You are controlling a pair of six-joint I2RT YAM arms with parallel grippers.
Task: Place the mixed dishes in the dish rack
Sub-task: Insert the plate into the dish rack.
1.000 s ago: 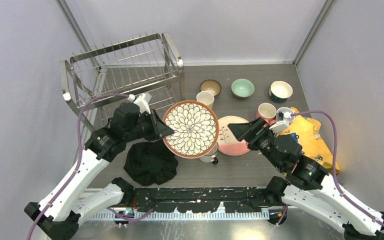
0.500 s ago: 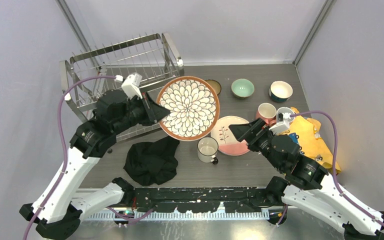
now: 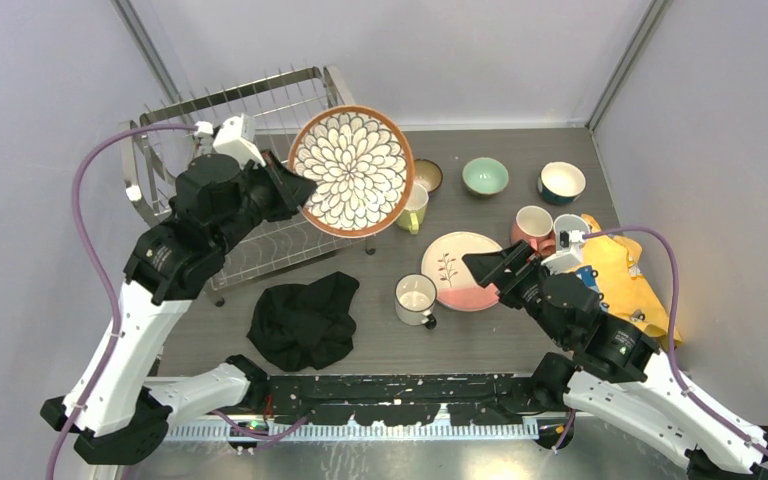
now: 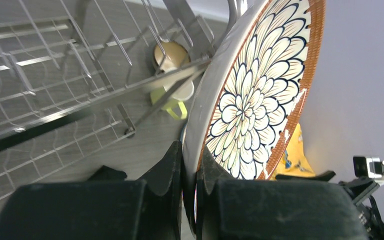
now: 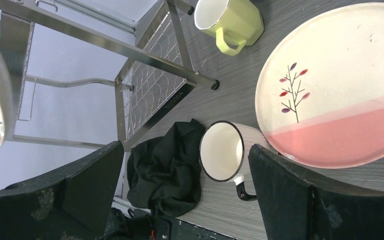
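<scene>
grey tabletop (image 3: 520,345) holds most of the dishes. left gripper (image 3: 295,192) is clenched on the flower plate (image 3: 352,170) by its rim, on edge, airborne beside the dish rack (image 3: 230,93). right gripper (image 3: 487,266) gapes empty. a knock against the prongs could twist that thin pinch loose.

Robot test cell in a lab, not a kitchen. The dish rack (image 3: 270,245) sits on a grey wood-grain tabletop (image 3: 490,340), boxed in by plain pale panel walls (image 3: 460,50) behind it and on both sides. A metal corner post (image 3: 619,65) stands at the far corner, right of the rack. On the rack's near side are two white-and-black arms, left arm (image 3: 145,330) and right arm (image 3: 640,390), bolted to a black base strip (image 3: 400,385) on the table edge. A purple cable (image 3: 671,290) loops off the right one. Loose crockery lies right of the rack, e.g. a pink plate (image 3: 460,270) flat on the tabletop.
</scene>
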